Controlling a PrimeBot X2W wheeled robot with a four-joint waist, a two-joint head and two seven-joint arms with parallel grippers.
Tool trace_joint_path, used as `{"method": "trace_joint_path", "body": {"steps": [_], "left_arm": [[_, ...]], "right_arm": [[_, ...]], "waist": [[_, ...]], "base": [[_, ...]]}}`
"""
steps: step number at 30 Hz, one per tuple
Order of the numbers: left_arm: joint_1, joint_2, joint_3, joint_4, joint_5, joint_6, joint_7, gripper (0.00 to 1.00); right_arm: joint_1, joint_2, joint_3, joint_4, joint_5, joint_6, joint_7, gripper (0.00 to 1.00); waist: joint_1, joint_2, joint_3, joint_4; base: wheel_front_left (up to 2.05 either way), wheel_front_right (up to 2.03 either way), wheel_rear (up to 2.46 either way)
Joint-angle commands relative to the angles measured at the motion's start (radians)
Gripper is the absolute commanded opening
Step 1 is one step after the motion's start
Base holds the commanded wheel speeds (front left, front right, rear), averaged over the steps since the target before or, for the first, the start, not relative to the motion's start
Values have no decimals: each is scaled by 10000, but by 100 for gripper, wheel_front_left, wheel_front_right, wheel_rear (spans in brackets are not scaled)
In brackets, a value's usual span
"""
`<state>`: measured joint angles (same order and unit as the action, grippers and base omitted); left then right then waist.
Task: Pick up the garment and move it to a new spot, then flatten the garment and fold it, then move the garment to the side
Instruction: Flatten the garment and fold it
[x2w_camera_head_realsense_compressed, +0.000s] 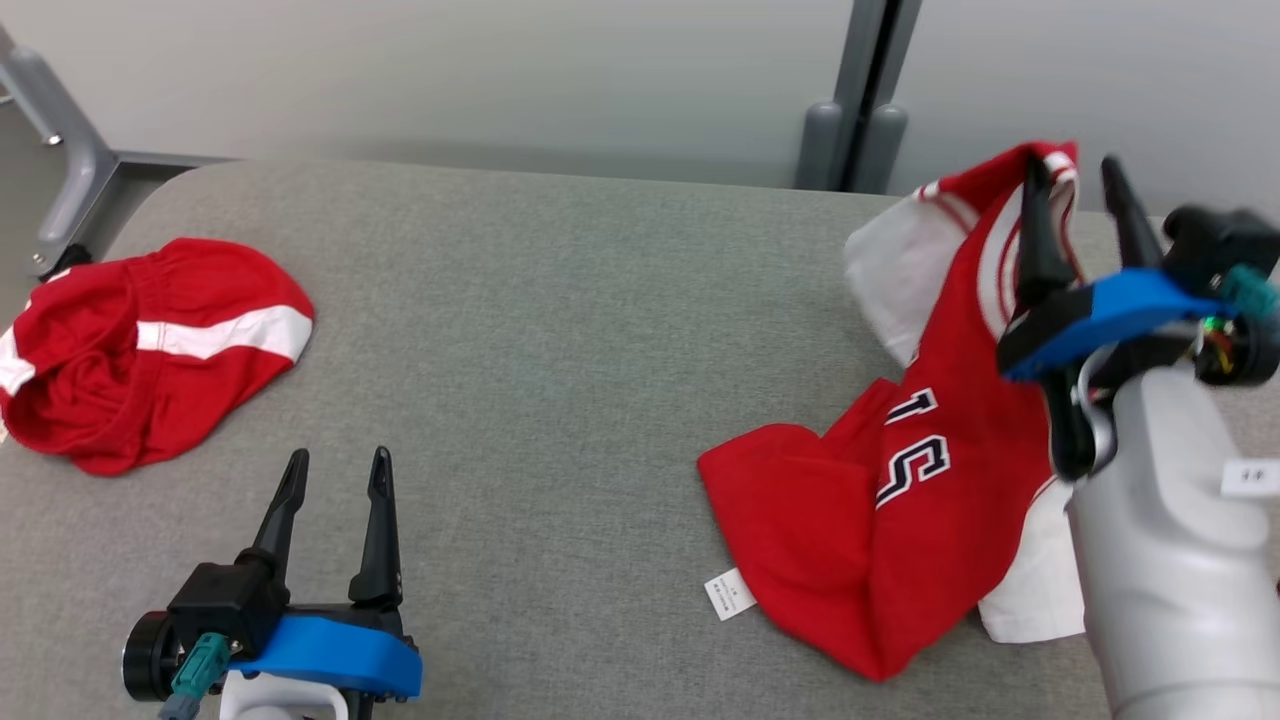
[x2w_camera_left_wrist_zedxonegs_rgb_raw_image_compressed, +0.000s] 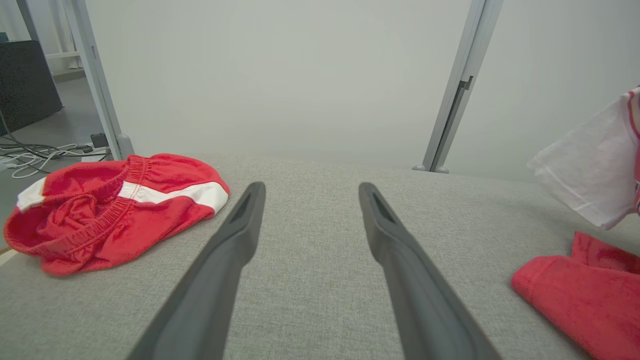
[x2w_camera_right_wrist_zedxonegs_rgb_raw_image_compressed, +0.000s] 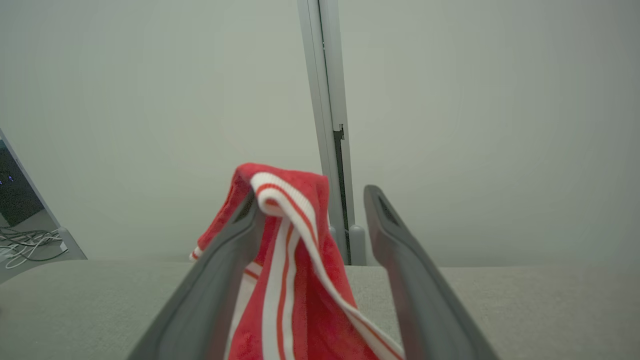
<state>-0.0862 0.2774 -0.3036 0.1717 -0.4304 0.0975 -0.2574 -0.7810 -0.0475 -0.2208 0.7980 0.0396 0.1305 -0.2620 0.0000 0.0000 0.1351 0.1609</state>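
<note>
The garment (x2w_camera_head_realsense_compressed: 900, 520) is a red and white jersey with dark numbers, lying crumpled at the right of the grey table (x2w_camera_head_realsense_compressed: 560, 350). Its upper part rises off the table, and its striped collar hangs over one finger of my right gripper (x2w_camera_head_realsense_compressed: 1073, 170). In the right wrist view that gripper (x2w_camera_right_wrist_zedxonegs_rgb_raw_image_compressed: 312, 195) stands open, with the jersey (x2w_camera_right_wrist_zedxonegs_rgb_raw_image_compressed: 295, 280) draped over the left finger and the other finger apart from the cloth. My left gripper (x2w_camera_head_realsense_compressed: 338, 460) rests open at the near left with nothing between its fingers. In the left wrist view it (x2w_camera_left_wrist_zedxonegs_rgb_raw_image_compressed: 311, 187) points across bare table, with the jersey (x2w_camera_left_wrist_zedxonegs_rgb_raw_image_compressed: 590, 295) at the right.
Red shorts with a white stripe (x2w_camera_head_realsense_compressed: 150, 350) lie bunched at the table's far left, also seen in the left wrist view (x2w_camera_left_wrist_zedxonegs_rgb_raw_image_compressed: 110, 210). A grey post (x2w_camera_head_realsense_compressed: 860, 90) stands behind the table against the pale wall. Cables lie on the floor at the left (x2w_camera_left_wrist_zedxonegs_rgb_raw_image_compressed: 30, 155).
</note>
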Motion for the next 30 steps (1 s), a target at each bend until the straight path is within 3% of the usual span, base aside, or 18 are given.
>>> {"method": "trace_joint_path", "body": {"steps": [1,13,25,30], "left_arm": [[86,-5,51,38,-23,61,-50,100],[536,83,88,-91,6,172,-72,100],[697,211,48,-52,-114,155,-59,100],[719,217,-30,-19,-92,171,4,100]], "right_arm": [[625,-53,121,-55,3,5,-32,100],[2804,-50,323,-430,94,5,208,100],[5930,-46,619,-4841,-99,5,-23,100],[6800,-49,711,-5809,110,5,231,100]], "waist": [[0,0,-189,-214],[0,0,-727,-1195],[0,0,-890,-1407],[0,0,-886,-1471]], "base": [[0,0,0],[0,0,0],[0,0,0],[0,0,0]]}}
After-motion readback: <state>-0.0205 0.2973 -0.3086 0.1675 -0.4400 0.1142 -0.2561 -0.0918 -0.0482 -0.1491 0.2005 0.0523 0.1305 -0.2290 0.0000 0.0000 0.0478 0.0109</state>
